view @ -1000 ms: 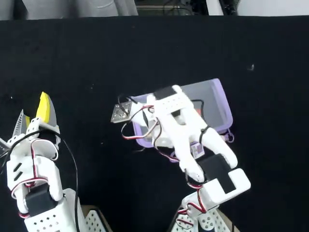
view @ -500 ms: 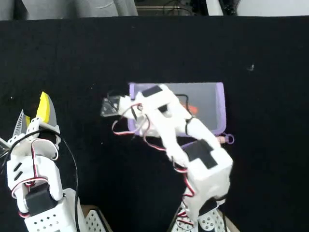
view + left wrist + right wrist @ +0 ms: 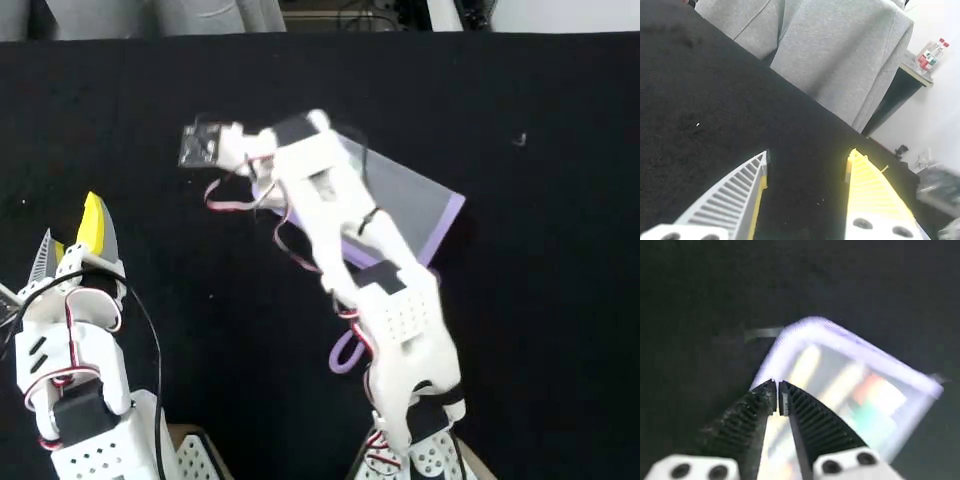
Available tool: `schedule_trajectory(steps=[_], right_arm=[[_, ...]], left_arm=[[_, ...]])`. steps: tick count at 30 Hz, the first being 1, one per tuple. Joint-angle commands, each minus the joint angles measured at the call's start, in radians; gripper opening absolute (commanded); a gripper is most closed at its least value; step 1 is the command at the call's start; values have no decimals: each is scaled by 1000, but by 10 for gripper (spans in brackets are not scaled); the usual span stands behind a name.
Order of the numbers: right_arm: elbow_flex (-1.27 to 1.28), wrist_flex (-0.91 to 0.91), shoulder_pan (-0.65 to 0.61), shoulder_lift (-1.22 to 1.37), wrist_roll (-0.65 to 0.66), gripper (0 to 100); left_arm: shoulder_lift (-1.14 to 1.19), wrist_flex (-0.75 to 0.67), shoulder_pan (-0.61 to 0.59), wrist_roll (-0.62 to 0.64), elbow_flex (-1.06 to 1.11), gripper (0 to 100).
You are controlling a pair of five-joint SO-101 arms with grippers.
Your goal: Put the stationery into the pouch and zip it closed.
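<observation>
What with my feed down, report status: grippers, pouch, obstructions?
Left gripper open, well apart from pouch. Right gripper shut on pouch edge; pouch lies skewed, stationery inside. Zip state unclear. No obstruction seen.

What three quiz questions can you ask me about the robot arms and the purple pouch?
1. True or false: the left claw is open and holds nothing.
2. Pick one: the pouch on the black table has an edge that is A) purple, B) green, C) orange.
3. Fill the gap: the right claw, right by the pouch's edge, is ___ (open or shut).

Key: 1 true; 2 A; 3 shut.
</observation>
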Motion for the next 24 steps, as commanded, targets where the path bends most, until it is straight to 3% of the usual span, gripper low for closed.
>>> schedule_trajectory(steps=[1, 5, 12, 24], right_arm=[[-271, 249, 81, -10, 5, 16], [-357, 316, 181, -30, -3, 16], [-249, 316, 333, -122, -2, 16], [369, 308, 377, -745, 3, 16]], left_arm=[[-3, -25, -1, 5, -12, 253], [-3, -25, -1, 5, -12, 253], [-3, -25, 1, 5, -7, 253], [-3, -25, 1, 5, -7, 253]])
